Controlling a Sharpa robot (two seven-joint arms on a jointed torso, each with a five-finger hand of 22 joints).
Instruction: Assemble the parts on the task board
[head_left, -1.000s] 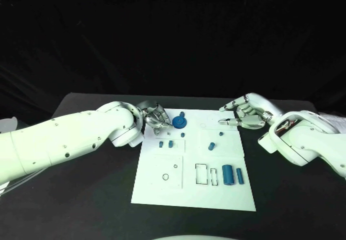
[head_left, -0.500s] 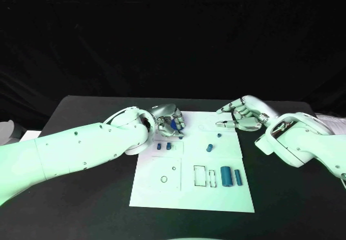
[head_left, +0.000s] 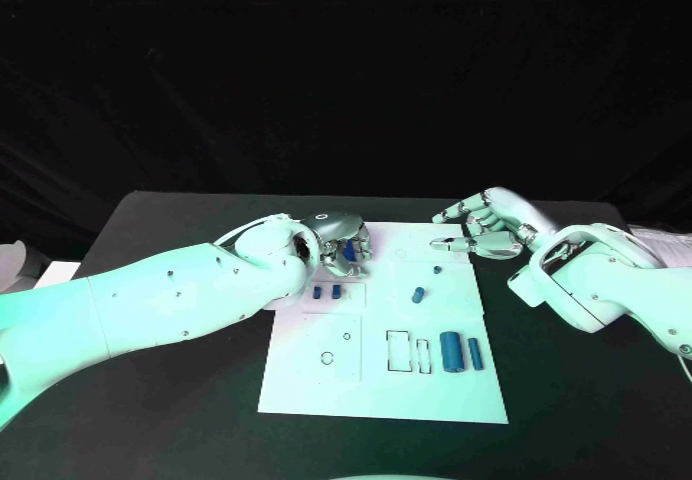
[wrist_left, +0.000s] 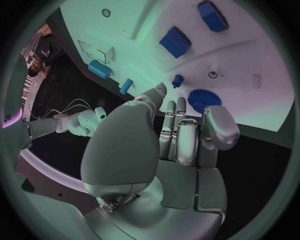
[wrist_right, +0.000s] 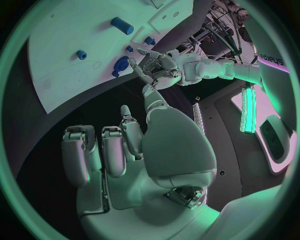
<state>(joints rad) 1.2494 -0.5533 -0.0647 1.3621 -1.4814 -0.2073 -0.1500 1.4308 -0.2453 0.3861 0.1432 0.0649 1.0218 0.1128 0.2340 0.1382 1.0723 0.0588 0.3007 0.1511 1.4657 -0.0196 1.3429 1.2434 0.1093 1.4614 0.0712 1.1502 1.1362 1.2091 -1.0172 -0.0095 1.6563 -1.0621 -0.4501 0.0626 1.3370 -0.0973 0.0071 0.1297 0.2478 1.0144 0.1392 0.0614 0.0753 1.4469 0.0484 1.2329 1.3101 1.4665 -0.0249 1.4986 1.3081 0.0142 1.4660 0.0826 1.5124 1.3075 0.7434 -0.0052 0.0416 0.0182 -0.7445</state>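
Two silver hands hover at the task board's (head_left: 382, 395) far edge. At ten o'clock, the left hand (head_left: 342, 243), fingers curled together, sits over the blue gear (wrist_left: 200, 100); whether it touches is unclear. A careless grasp could nudge the small peg (wrist_left: 177, 80) just beside it. Two blue blocks (head_left: 326, 293) lie nearby. At two o'clock, the right hand (head_left: 483, 228) waits, fingers loosely curled, holding nothing.

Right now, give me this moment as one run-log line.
left robot hand: over blue gear, empty | right robot hand: open, above task board corner
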